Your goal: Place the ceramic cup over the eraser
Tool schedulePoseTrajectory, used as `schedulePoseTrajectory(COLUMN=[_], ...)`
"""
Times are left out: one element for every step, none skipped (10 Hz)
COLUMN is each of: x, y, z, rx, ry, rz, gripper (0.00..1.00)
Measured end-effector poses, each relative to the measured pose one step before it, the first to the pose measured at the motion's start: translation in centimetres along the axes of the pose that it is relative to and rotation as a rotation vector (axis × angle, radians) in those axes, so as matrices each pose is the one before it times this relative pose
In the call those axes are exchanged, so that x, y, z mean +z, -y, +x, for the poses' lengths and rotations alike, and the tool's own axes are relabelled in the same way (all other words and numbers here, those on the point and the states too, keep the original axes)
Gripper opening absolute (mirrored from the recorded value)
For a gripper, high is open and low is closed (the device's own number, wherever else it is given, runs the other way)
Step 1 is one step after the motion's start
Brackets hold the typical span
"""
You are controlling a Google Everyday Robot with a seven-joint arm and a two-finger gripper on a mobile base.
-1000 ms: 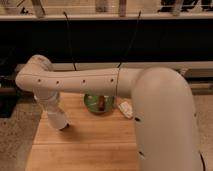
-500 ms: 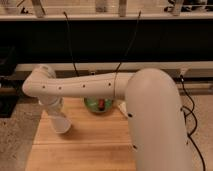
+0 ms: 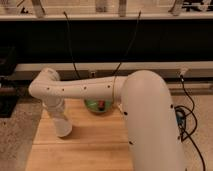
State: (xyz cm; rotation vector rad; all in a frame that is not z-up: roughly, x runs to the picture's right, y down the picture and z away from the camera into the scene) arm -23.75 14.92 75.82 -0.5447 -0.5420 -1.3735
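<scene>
My white arm reaches from the right across the wooden table (image 3: 90, 145) and bends down at the left. The gripper (image 3: 63, 127) is at its lower end, just above the table's left part. A white tapered shape there is the gripper itself, opening and holding nothing. The eraser is hidden or out of view.
A green bowl (image 3: 95, 107) with a small red thing inside sits at the table's back edge, partly under my arm. A dark wall with a pale ledge and black cables runs behind. Speckled floor lies to the left and right of the table.
The arm's lower end with the white shape has come lower over the table. The bowl has not moved.
</scene>
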Motion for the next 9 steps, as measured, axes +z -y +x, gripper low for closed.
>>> schedulePoseTrajectory(x=[0.344,0.302,0.143,-0.022,-0.174,-0.434,-0.093,0.034,0.019], y=[0.040,0.071,0.109,-0.060,-0.271,-0.125,0.027,-0.195,-0.304], z=[-0.022,0.010,0.005,0.067,0.051,0.037,-0.106,0.150,0.079], rx=[0.00354,0.00217,0.00280,0.00762,0.00125,-0.00462,-0.00378,0.00256,0.00289], ry=[0.00217,0.00026,0.00149,0.00646,0.00047,-0.00480,-0.00013,-0.00212,0.00161], rz=[0.00302,0.00537,0.00886,0.01628,0.00239,-0.01319,-0.00506,-0.00123,-0.00016], gripper=[0.66,0.75,0.80,0.80,0.80,0.80,0.79,0.79,0.75])
